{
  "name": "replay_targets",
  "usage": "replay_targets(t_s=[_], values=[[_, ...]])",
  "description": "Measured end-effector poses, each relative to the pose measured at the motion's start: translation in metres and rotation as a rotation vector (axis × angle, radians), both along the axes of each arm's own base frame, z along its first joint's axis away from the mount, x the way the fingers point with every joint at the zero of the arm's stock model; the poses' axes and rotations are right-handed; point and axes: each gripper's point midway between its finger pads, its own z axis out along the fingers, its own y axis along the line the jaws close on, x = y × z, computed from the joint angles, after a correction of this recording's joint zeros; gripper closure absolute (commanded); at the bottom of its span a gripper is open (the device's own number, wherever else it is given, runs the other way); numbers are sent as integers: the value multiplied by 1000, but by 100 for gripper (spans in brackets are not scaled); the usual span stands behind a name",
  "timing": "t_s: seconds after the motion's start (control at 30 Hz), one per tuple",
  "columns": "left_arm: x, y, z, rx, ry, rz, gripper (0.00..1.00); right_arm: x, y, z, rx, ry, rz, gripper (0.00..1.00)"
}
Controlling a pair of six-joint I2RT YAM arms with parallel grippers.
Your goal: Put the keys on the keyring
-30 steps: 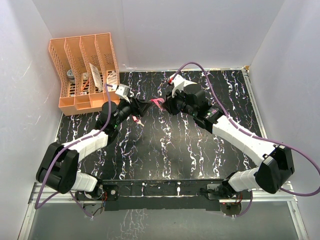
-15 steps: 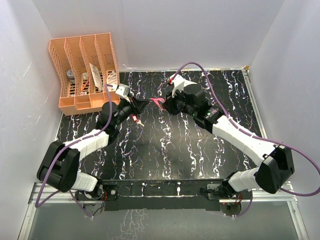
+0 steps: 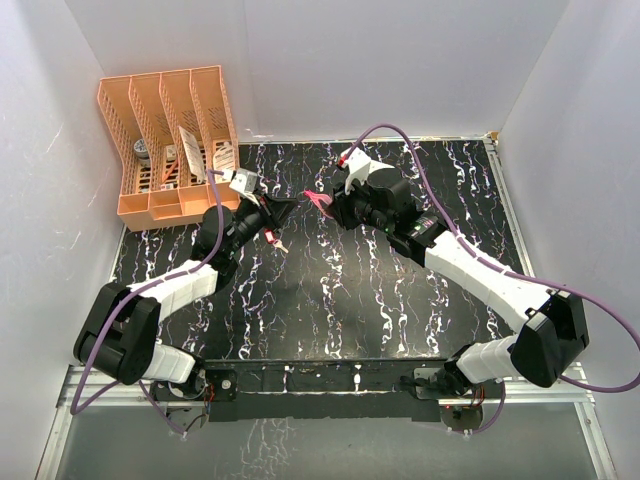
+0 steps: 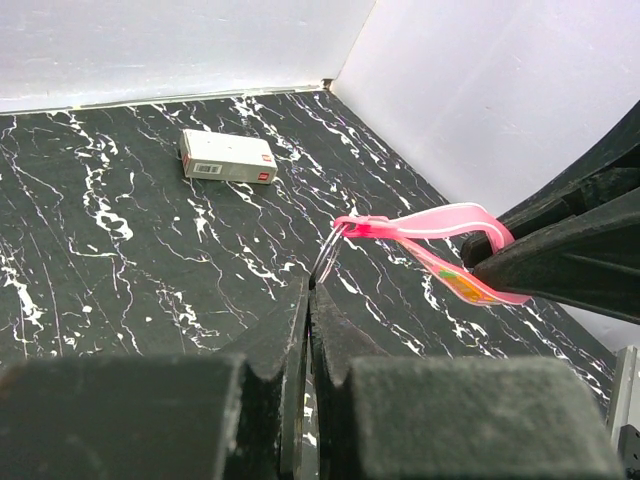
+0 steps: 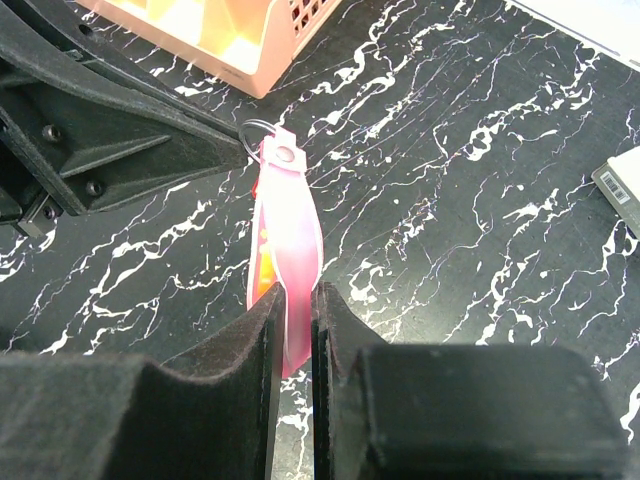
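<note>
Two hands have stayed close together over the last half second, and the keyring now joins them, right of the orange rack (image 3: 170,140). The right hand (image 5: 292,300) is clamped on the keyring (image 4: 420,222) by its glossy pink strap. The left hand (image 4: 310,300) has its fingers pressed together, seemingly nipping the thin wire ring. The ring is held ready, but the key (image 3: 269,236), red-headed with a pale metal blade, sits unthreaded off the rack's near right corner. The counter (image 3: 350,300) is black with white veins.
</note>
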Motion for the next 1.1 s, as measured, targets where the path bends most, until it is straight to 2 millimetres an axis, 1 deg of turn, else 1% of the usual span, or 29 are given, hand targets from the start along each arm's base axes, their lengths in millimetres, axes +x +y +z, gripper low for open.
replay_targets(t_s=[0.2, 0.23, 0.27, 0.3, 0.33, 0.37, 0.43, 0.57, 0.7, 0.97, 1.1], values=[[-1, 0, 4, -16, -10, -2, 99, -2, -2, -9, -12, 16, -2, 87], [-1, 0, 5, -18, -12, -3, 93, -2, -2, -10, -13, 17, -2, 87], [-1, -1, 5, -20, -12, -4, 84, -2, -2, -11, -13, 18, -2, 87], [-1, -1, 5, -22, -11, -6, 70, -2, -2, -12, -14, 20, -2, 87], [-1, -1, 5, -21, -12, -8, 60, -2, -2, -12, -15, 21, -2, 87], [-2, -1, 5, -21, -10, -10, 56, -3, -2, -14, -16, 24, -2, 87], [-3, -2, 4, -22, -6, -17, 50, -3, -2, -14, -16, 27, -2, 87], [-4, -3, 4, -22, -3, -24, 46, -3, -2, -14, -14, 25, -1, 87], [-5, -4, 0, -11, 9, -34, 45, -3, -2, -13, -14, 24, -2, 87], [-10, -7, -13, 48, 18, -63, 46, -4, -2, -12, -12, 23, 1, 87], [-12, -8, -17, 79, 5, -81, 49, -5, -3, -9, -6, 17, 2, 87]])
